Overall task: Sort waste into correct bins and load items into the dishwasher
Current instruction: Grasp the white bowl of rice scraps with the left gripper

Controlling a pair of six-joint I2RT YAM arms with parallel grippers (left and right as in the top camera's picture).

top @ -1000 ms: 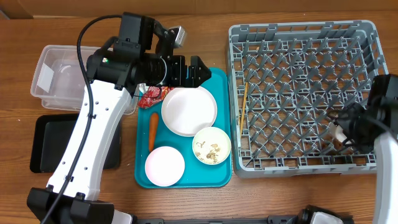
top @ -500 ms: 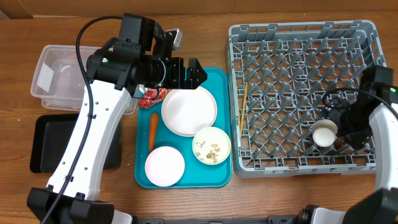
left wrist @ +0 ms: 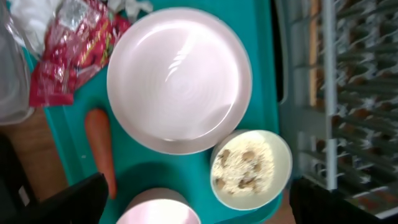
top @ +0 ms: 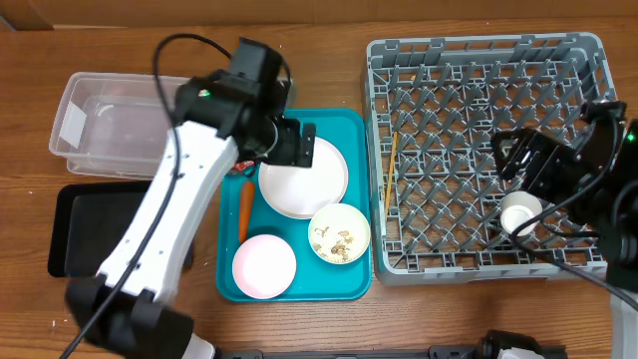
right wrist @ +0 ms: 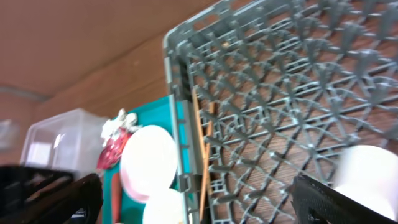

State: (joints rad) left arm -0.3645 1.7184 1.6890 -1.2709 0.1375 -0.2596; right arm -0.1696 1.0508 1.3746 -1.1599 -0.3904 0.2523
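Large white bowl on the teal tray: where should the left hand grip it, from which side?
Pinch the rim of the large white bowl from above, one finger inside, one outside, at its far edge. It sits flat, open side up, likely too wide to span. The crumb bowl crowds its near-right rim; the carrot flanks its left.

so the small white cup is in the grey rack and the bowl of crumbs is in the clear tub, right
Not quite. The small white cup does sit in the grey rack, but the bowl of crumbs is on the teal tray, not in the clear tub. The overhead view shows it.
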